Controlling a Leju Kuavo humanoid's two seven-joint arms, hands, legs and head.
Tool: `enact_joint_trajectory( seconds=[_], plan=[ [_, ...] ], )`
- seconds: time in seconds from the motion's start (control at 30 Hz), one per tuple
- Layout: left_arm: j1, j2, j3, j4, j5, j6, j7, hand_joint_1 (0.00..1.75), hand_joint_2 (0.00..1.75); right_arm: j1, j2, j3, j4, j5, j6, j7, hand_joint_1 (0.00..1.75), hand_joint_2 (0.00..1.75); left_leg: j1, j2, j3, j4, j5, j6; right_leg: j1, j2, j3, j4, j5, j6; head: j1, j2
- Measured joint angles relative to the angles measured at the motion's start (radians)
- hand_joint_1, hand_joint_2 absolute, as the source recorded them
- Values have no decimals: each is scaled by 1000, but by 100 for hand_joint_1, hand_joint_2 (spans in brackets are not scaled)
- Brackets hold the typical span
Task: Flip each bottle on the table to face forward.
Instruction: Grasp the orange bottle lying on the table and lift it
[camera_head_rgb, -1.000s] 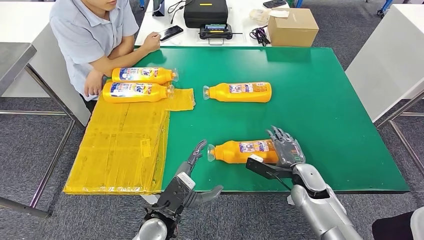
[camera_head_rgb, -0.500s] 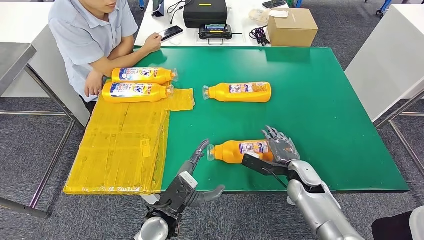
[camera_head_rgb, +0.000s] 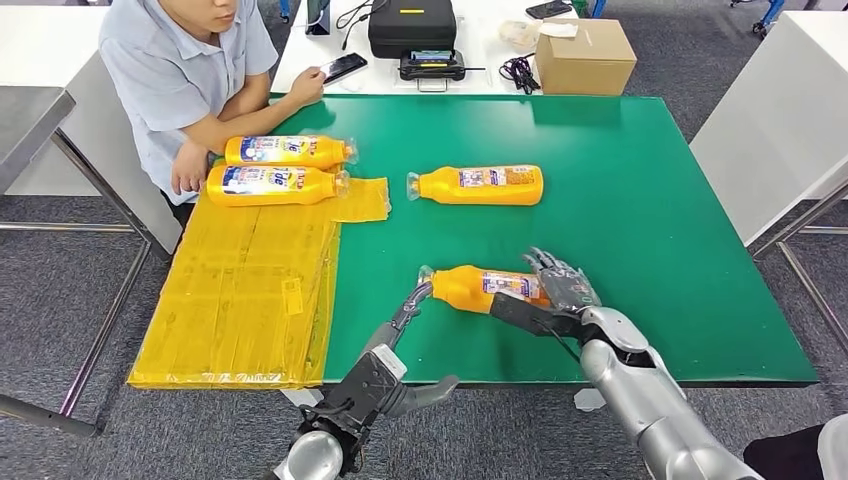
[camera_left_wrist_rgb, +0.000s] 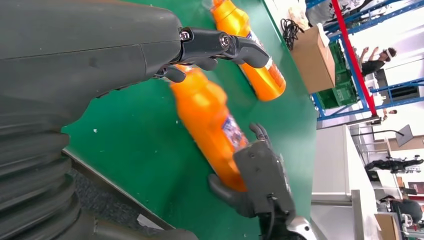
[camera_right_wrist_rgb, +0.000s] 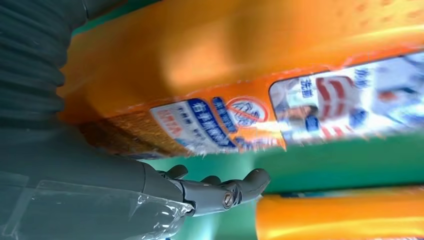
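**Head view: risk points while the near bottle is in the hands**

Head view shows the near bottle on its side just above the green table, near the front edge, cap toward the robot's left; we see the right hand wrapped around its base end, thumb under and fingers over, so we treat it as held. The left hand reaches toward the neck with fingers apart; its fingertips sit at the cap, and we cannot tell whether they touch it.

In the left wrist view the same bottle appears blurred, with the right hand at its base; we judge the bottle is in motion.

Failure modes we anticipate:

- Slip at the base; the grasp covers one end only, so the free neck may sag or swing during the roll.
- Loss over the front edge; the bottle is close to it, and a release made too early may let the round body roll off.
- Knock from the left hand; open fingers at the cap may push the neck sideways instead of steadying it.
- Incomplete turn; the label may end up facing sideways.

A second bottle lies well apart at mid-table; two more bottles rest on the yellow sheet beside a seated person, whose hand is near them; we advise care when reaching there.
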Motion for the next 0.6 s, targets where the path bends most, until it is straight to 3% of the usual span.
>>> enact_joint_trajectory(
  seconds=[0.23,0.27,0.37,0.4,0.47,0.6],
  plan=[
    [-9,-3,-14,19,2,-8,0,0,175,-35,-45,27,38,-33,74,3,1,175,0,0,3,0,0,0,0,0,3,0,0,0,0,0],
    [-11,-3,-16,22,2,-10,0,0,175,-38,-51,31,40,-41,83,2,15,175,0,1,3,0,0,0,0,0,3,0,1,1,0,0],
    [-15,-4,-22,29,4,-14,1,0,175,-45,-65,45,46,-85,108,-2,130,175,0,1,3,0,0,0,0,0,3,0,0,0,0,0],
    [-17,-4,-23,32,5,-14,0,0,175,-47,-68,48,47,-102,117,-5,160,175,0,1,4,0,0,0,0,0,3,0,0,0,0,0],
    [-20,-5,-25,36,8,-14,-2,0,175,-49,-77,50,50,-138,137,-16,175,175,0,1,4,0,0,0,0,0,3,0,0,0,0,0],
    [-28,-6,-27,46,19,-12,-10,0,175,-52,-99,64,52,-187,158,-35,175,175,0,1,4,0,0,0,0,0,3,0,0,0,0,0]
  ],
)
